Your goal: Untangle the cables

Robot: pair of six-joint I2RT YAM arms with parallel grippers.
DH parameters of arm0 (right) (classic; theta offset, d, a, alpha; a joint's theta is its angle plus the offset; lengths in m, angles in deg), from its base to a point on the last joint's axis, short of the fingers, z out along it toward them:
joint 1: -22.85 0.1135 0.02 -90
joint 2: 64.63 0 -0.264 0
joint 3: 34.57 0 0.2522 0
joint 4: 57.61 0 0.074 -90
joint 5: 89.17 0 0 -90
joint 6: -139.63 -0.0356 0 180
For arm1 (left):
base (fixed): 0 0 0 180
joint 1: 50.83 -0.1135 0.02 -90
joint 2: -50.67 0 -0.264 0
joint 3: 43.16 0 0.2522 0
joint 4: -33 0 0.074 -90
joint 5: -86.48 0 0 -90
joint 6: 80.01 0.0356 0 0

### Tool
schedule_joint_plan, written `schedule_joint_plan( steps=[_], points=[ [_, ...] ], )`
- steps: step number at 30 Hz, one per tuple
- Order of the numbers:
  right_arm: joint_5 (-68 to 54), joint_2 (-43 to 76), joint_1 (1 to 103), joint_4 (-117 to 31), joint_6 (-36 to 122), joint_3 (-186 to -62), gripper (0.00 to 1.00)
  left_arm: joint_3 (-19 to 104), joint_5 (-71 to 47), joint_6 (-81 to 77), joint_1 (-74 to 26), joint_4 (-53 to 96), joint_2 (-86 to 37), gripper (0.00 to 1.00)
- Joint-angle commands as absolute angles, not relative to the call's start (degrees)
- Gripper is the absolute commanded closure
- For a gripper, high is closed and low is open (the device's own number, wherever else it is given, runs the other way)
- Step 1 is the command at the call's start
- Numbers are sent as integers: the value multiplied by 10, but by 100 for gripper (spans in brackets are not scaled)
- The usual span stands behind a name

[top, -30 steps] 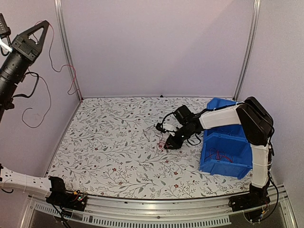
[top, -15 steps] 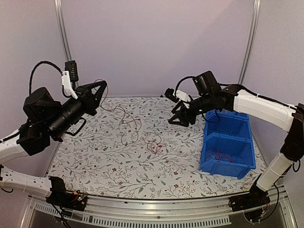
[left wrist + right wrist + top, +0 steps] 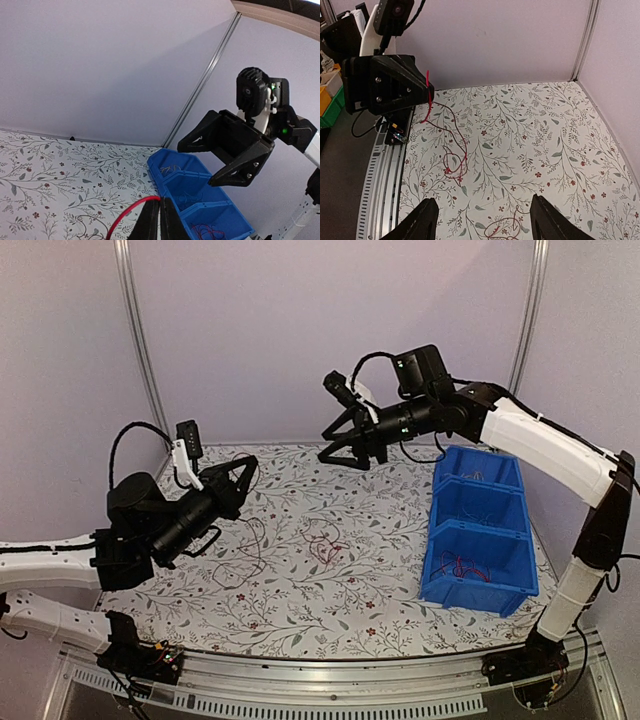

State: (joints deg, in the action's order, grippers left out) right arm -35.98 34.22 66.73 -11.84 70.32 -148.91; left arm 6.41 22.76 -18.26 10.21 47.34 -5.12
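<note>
Red and thin, the cables (image 3: 325, 545) lay mostly as a loose clump near the middle of the flowered table (image 3: 380, 612), left of the blue bin (image 3: 478, 595). The left gripper (image 3: 250, 465) hung high over the left side of the table, its fingers (image 3: 150, 225) closed tight on 1 red strand (image 3: 442, 112). That strand hung down from the grip in slack curves, apart from the clump. The right gripper (image 3: 345, 458) hung high over the far side, its jaws wide apart and holding nothing. It was well clear of the clump and of the bin. The bin had 3 compartments, and a few red wires (image 3: 460, 565) lay in the nearest one.

The step in hand looked like bringing the grippers together to pass the free strand from the left to the right. The strand was already free of the clump. The next move probably called for the right gripper to come across and take hold of the strand in mid-air, so that the left gripper could let it go.
</note>
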Motion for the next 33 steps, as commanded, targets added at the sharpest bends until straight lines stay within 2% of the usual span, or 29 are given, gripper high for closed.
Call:
schedule_joint_plan(
  steps=[1,9,18,22,26,28,32,33],
  points=[
    [-416,392,697,-109,652,-1536,33,63,214,-213,96,562,-80,100],
    [-455,454,724,-102,617,-1582,29,71,199,-218,96,596,-129,100],
    [-451,463,729,-120,580,-1574,31,93,164,-221,96,616,-175,100],
    [-435,474,729,-124,567,-1577,50,97,158,-225,96,620,-182,100],
    [-429,477,729,-126,561,-1572,86,98,159,-224,96,620,-181,100],
    [-413,473,729,-127,565,-1567,98,97,160,-224,96,619,-181,100],
    [-382,450,727,-126,585,-1545,100,95,163,-221,96,615,-180,100],
    [-374,436,727,-125,598,-1536,100,96,167,-216,96,611,-181,91]
  ],
)
